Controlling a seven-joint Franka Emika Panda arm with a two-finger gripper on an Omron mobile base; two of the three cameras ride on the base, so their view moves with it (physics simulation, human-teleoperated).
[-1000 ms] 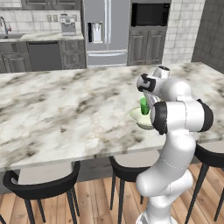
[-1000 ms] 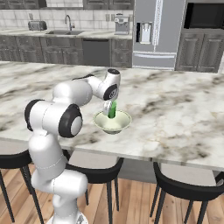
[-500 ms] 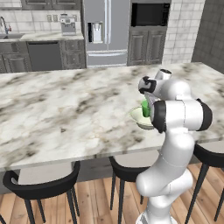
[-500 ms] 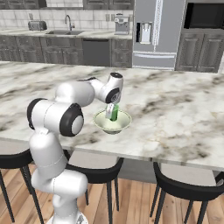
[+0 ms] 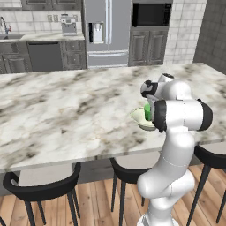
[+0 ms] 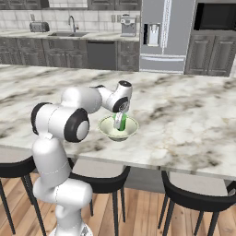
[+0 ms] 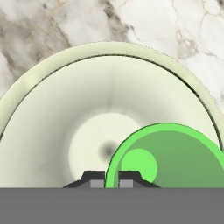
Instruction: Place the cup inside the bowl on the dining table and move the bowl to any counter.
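Lower than a second ago, the gripper (image 6: 120, 123) is clamped on the rim of the cup (image 6: 123, 121), which stands upright, mouth up, inside the bowl (image 6: 110, 130) on the dining table (image 6: 193, 120). Black stools (image 6: 186, 196) line the near edge.
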